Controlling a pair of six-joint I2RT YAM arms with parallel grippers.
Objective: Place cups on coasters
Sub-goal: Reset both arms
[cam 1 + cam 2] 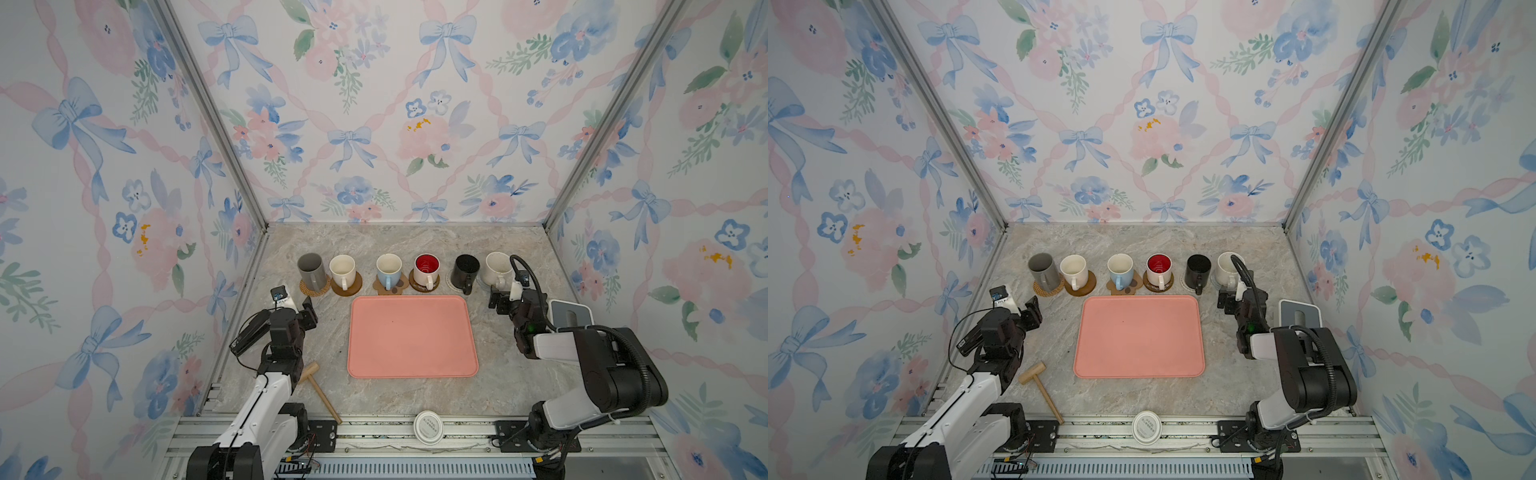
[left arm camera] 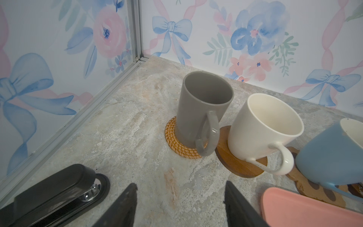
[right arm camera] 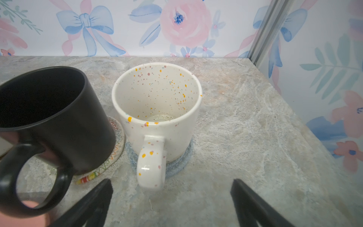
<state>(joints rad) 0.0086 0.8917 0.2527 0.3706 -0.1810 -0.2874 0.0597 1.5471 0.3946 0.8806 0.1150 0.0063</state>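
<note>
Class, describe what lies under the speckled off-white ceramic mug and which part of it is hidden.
A grey-blue woven round coaster lies under the speckled off-white mug; only its edge shows around the base. The mug covers its middle.

The grey mug point(image 1: 311, 270) stands on a rattan coaster point(image 2: 176, 145). Next to it, the cream mug point(image 1: 342, 269) sits on a wooden round point(image 2: 235, 163). The light-blue mug point(image 1: 389, 269) is on a brown paw coaster point(image 2: 306, 186), and the red-lined white mug point(image 1: 427, 268) on a second wooden round point(image 1: 414, 283). The black mug point(image 1: 465, 270) is on a cream woven mat point(image 3: 115, 145), and the speckled mug point(image 3: 157, 110) on a grey-blue woven mat point(image 3: 176, 167). All six stand upright in one row near the back wall, handles toward the front.
</note>
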